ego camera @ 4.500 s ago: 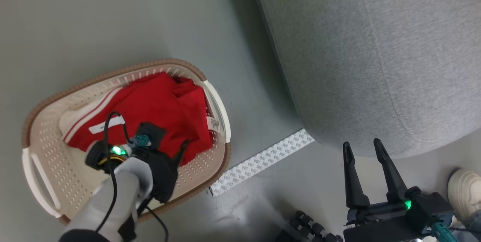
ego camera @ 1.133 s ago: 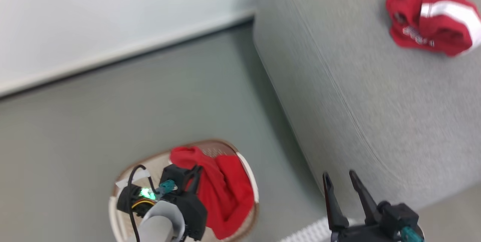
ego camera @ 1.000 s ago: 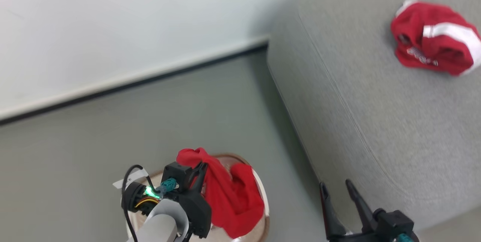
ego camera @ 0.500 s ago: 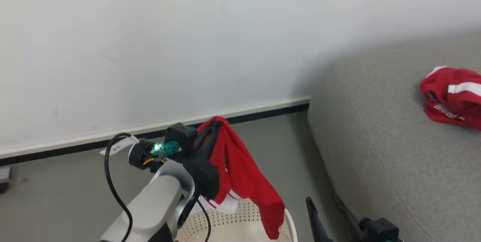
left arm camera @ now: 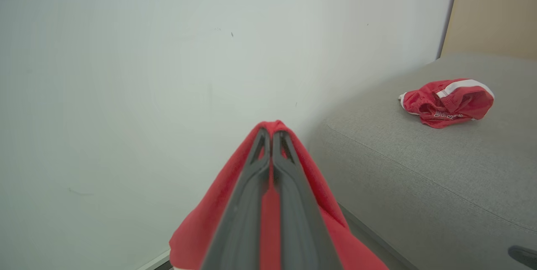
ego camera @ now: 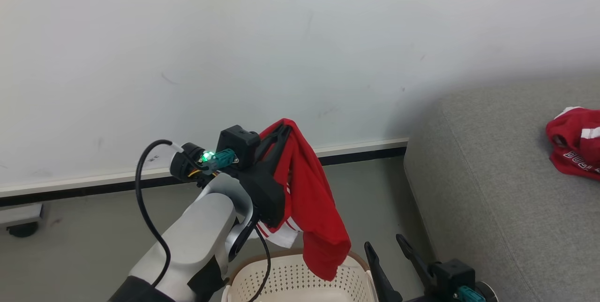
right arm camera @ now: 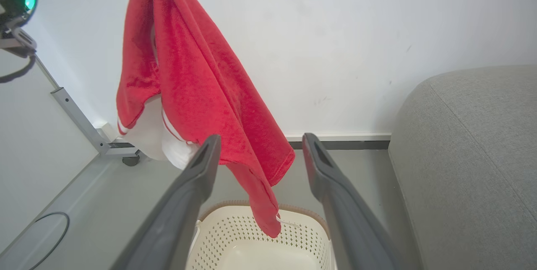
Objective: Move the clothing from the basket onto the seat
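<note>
Left pincer (ego camera: 282,128) pressed together on a bunched fold of the red garment (ego camera: 318,208), which hangs limp above the basket (ego camera: 300,274). Right pincer (ego camera: 384,242) spread, empty. Looks soft, light and floppy; a thick fold probably grips best. Second garment (ego camera: 574,145) lies on the seat (ego camera: 492,208).

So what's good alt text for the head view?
The left tool holds a red garment up over the basket, before a white wall. At right, a second garment lies on the grey seat; the open right tool shows at the bottom.
</note>
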{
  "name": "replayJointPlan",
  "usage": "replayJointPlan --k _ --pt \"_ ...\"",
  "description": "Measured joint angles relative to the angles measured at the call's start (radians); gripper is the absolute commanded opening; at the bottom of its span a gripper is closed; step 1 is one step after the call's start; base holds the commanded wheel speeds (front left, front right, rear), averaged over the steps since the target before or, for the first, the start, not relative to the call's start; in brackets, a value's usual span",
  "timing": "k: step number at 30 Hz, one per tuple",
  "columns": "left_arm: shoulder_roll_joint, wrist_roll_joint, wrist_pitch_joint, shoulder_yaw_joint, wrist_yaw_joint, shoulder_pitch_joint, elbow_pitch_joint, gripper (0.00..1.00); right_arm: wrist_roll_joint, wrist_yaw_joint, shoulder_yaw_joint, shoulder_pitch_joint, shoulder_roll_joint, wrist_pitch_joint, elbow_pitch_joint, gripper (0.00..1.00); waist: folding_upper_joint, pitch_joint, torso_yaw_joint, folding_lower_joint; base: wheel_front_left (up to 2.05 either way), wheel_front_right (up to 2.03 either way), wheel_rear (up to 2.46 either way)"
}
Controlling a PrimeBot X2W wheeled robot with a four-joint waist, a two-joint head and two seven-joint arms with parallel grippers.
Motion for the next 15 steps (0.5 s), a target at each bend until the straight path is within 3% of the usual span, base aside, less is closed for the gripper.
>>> replayJointPlan --k 6,15 --pt "-0.002 -0.024 0.023 -0.044 0.002 -0.011 -0.03 0.0 -0.016 0.0 0.007 -0.039 0.0 0.042 0.013 1.0 0.0 0.004 0.013 0.0 0.0 0.0 0.0" --pt "-0.002 -0.075 0.06 -0.114 0.048 -0.026 -0.117 0.0 0.004 0.0 0.023 -0.15 -0.001 0.151 0.063 1.0 0.0 0.01 0.031 0.0 0.0 0.0 0.0"
